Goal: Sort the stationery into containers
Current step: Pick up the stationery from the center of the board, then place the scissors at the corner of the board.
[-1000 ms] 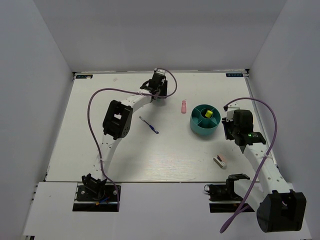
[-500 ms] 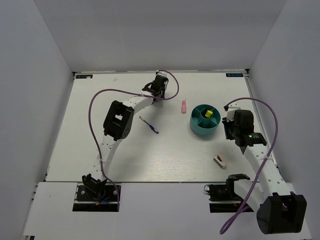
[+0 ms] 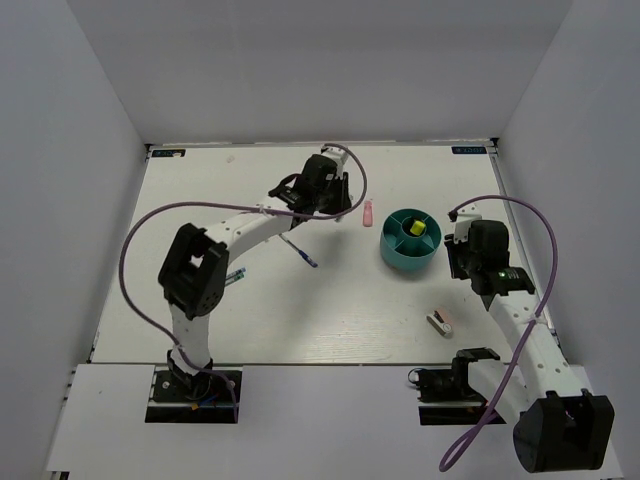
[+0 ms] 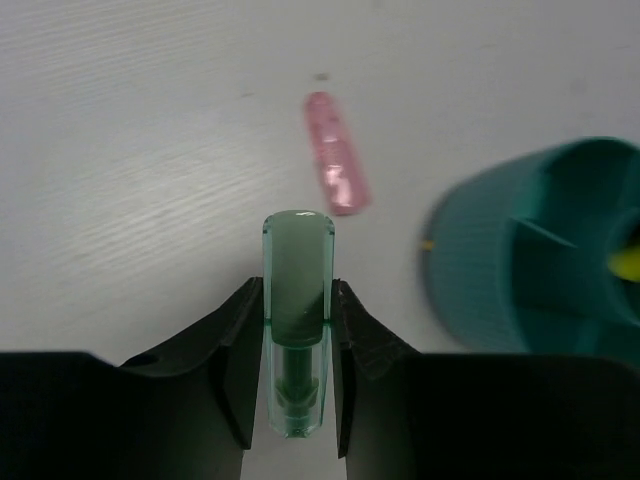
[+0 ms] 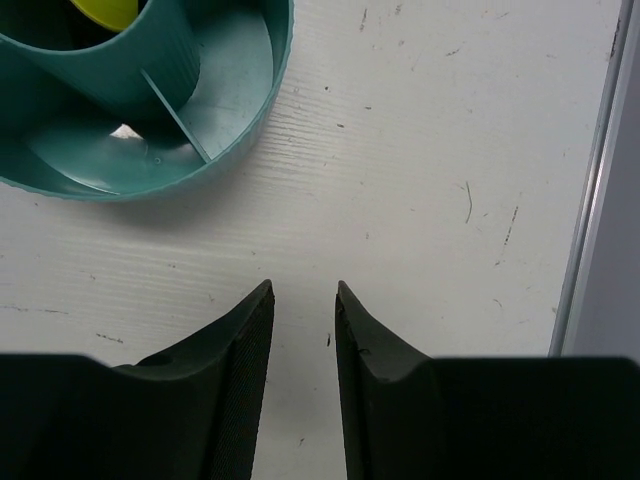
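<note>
My left gripper (image 3: 341,200) is shut on a mint green marker (image 4: 297,250), held lengthwise between the jaws (image 4: 297,300) above the table. A pink marker (image 4: 336,167) lies just ahead of it, also seen from above (image 3: 367,213). The round teal organiser (image 3: 398,255) stands right of that, with a yellow-tipped highlighter (image 3: 416,228) inside; its wall (image 4: 500,260) shows in the left wrist view. My right gripper (image 5: 303,290) is open and empty, low over bare table just right of the organiser (image 5: 235,95). A thin blue pen (image 3: 298,250) lies left of the organiser.
A small pink-white block (image 3: 440,321) lies on the table in front of the organiser, near my right arm. The table's right edge rail (image 5: 590,200) runs close to my right gripper. White walls enclose the table on three sides.
My left arm has swung its gripper up and right with the mint green marker, nearer the pink marker and organiser; its elbow dropped left. My right arm has not moved.
</note>
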Robot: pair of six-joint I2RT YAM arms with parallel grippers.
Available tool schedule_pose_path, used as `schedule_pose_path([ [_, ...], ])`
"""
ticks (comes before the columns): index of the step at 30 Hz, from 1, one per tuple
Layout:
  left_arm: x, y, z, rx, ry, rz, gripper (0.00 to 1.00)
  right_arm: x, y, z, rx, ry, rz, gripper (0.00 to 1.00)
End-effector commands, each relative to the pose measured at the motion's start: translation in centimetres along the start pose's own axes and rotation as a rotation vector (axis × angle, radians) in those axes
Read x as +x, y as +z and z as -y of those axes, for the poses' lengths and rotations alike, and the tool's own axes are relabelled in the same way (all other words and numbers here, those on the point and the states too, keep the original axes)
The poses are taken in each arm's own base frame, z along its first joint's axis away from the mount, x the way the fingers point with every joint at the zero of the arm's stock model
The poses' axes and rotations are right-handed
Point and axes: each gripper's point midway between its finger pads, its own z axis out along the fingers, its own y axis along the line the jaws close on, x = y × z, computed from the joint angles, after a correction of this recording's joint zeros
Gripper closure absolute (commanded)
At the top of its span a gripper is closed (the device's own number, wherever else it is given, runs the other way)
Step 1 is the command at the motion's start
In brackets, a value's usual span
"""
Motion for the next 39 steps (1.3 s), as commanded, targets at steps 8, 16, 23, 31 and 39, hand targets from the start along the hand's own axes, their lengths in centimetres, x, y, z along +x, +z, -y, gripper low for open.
schedule_pose_path([
  [8,-2.6,-6.4,10.9,0.439,-0.243,0.022,0.99,-1.8,-0.7,0.0,-0.009,0.005,0.072,0.65],
  [16,-2.3,-5.1,13.8,0.519,-0.355,0.052,0.99,-1.9,-0.9,0.1,-0.005,0.013,0.085,0.65],
  [23,-3.1,-4.3,16.7,0.578,-0.435,0.083,0.99,-2.0,-0.9,0.2,0.004,0.012,0.086,0.65],
  [31,-0.5,-2.1,15.9,0.486,-0.470,0.067,0.99,-1.9,-0.9,0.3,0.009,0.010,0.085,0.65],
  [39,0.0,-0.8,15.9,0.442,-0.533,0.082,0.96,-2.0,-1.0,0.4,0.013,0.008,0.092,0.65],
])
